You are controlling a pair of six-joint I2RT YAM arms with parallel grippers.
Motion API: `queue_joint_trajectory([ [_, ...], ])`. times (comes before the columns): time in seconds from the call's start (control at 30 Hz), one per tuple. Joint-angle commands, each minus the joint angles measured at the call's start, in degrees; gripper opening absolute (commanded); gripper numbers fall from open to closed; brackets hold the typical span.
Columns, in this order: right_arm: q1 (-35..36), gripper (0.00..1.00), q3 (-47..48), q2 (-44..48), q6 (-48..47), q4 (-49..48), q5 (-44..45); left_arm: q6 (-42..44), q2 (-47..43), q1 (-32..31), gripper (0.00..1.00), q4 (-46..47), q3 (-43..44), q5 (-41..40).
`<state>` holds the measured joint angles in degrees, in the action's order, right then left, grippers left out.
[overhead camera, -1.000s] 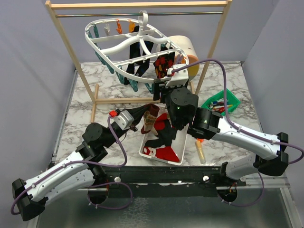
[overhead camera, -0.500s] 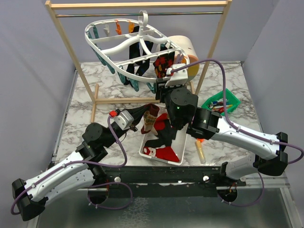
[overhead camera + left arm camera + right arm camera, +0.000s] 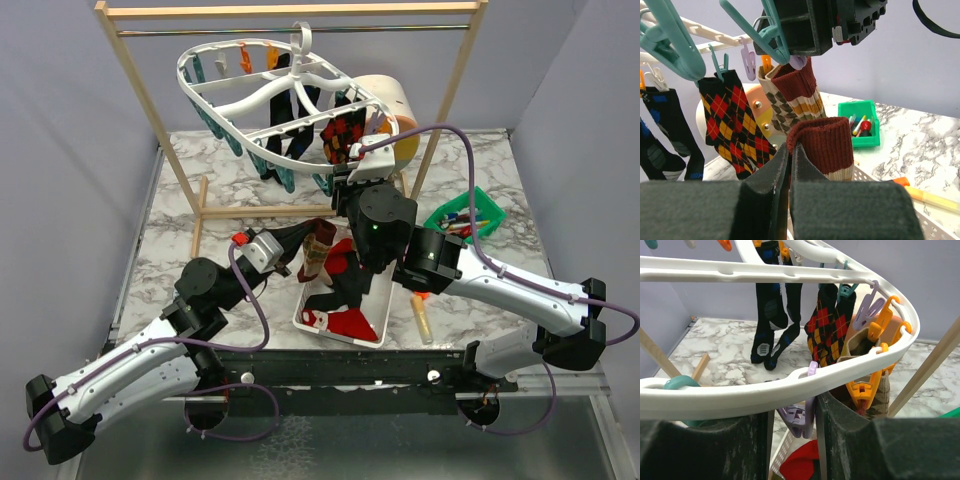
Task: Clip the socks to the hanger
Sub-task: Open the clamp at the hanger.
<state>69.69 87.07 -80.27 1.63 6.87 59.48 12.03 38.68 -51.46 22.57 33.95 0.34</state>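
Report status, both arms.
Left pincer shut on maroon-cuffed sock, held below hanger. Right pincer straddles lilac clip, squeeze unclear. Clipped argyle socks crowd that spot.

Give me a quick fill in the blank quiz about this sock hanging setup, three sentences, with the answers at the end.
1. The left hand pinches a dark red sock; the bin behind it is ___.
2. The clip between the right hand's fingers is ___.
3. The argyle sock hangs from a hanger made of ___ plastic.

Answers: green; purple; white.
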Motion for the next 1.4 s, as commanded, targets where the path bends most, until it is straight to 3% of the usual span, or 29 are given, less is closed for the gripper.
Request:
queue_joint_trajectory([
  [0.0,0.36,0.16,1.11,0.38,-0.31,-1.51,0.49,-0.32,0.13,0.0,0.0,0.7,0.09,-0.69],
  [0.07,0.36,0.04,1.01,0.65,-0.16,-1.49,0.14,-0.06,0.44,0.02,0.0,1.0,0.22,-0.81],
  [0.13,0.36,0.0,0.53,1.11,0.3,-1.64,-0.23,0.32,1.0,0.02,0.0,1.47,0.68,-1.23],
  [0.7,0.36,0.0,-1.51,5.69,6.57,-0.12,-5.16,4.9,9.72,0.01,0.0,16.21,3.95,-6.58],
  [1.37,0.35,0.0,-2.52,5.37,8.64,-0.45,-6.61,3.3,11.59,-0.03,0.0,19.28,5.11,-4.85],
])
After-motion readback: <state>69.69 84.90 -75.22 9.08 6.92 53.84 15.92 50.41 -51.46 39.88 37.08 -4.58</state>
